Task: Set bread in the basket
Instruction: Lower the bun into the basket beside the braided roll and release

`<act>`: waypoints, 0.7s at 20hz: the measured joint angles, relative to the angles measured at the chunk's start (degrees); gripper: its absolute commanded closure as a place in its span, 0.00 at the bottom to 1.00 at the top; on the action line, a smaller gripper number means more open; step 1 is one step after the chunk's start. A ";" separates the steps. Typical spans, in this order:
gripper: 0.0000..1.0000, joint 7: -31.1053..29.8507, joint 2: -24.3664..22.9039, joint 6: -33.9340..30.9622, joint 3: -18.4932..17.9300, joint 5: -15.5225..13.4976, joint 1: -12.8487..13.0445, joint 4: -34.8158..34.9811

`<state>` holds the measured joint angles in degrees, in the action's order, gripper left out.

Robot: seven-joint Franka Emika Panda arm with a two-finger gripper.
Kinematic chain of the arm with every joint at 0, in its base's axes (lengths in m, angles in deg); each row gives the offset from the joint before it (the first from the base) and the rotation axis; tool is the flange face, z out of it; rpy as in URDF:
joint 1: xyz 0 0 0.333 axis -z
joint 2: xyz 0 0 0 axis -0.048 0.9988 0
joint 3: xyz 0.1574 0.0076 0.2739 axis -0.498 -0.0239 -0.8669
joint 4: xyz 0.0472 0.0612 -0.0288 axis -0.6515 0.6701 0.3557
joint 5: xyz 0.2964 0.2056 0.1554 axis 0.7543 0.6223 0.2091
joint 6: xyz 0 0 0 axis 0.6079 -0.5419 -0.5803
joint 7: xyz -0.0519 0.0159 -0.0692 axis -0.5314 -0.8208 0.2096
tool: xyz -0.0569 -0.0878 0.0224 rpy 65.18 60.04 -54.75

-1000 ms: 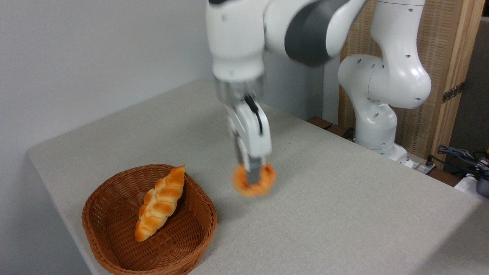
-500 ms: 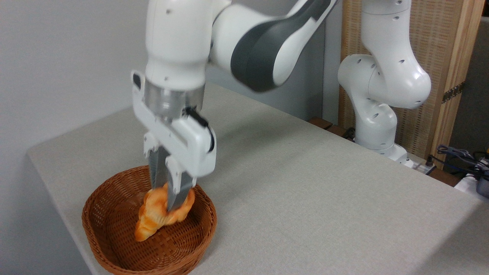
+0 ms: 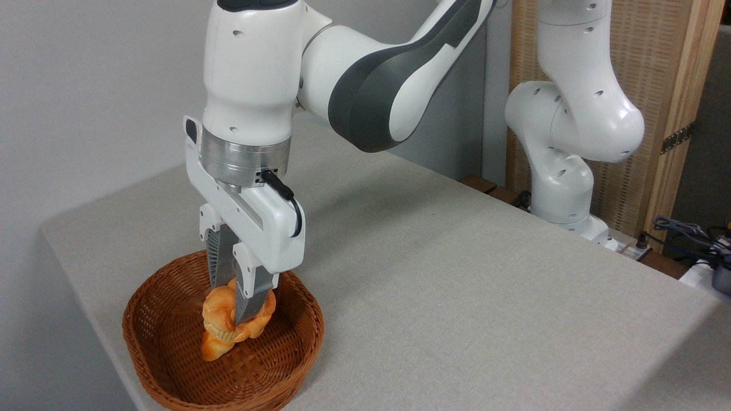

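Note:
A round brown wicker basket (image 3: 171, 365) stands at the table's front left corner. Inside its rim my gripper (image 3: 231, 308) hangs part open around the bread (image 3: 216, 313), a small golden-orange knotted bun held between the two grey fingers (image 3: 246, 294). The bun sits low in the basket, over the long braided loaf (image 3: 212, 349), of which only the lower tip shows beneath it. Whether the bun touches the loaf I cannot tell.
The grey cloth-covered table (image 3: 457, 274) stretches to the right and back. The arm's white base (image 3: 562, 188) stands at the far right edge. Cables (image 3: 691, 237) lie beyond it, with a wooden panel (image 3: 657, 114) behind.
The gripper carried the bun from mid-table leftwards to the basket. In the last half second it moved a little further left inside the rim.

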<state>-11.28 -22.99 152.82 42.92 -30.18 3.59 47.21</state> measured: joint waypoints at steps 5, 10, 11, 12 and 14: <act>0.00 0.00 0.00 0.00 0.00 0.00 0.00 0.00; 0.00 0.00 0.00 0.00 0.00 0.00 0.00 0.00; 0.00 0.00 0.00 0.00 0.00 0.00 0.00 -0.02; 0.00 0.00 -0.03 -0.01 0.00 0.00 0.00 -0.04; 0.00 0.00 -0.37 -1.03 -0.05 0.00 -0.04 -0.23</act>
<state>-11.29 -23.36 151.79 42.88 -30.18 3.55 46.98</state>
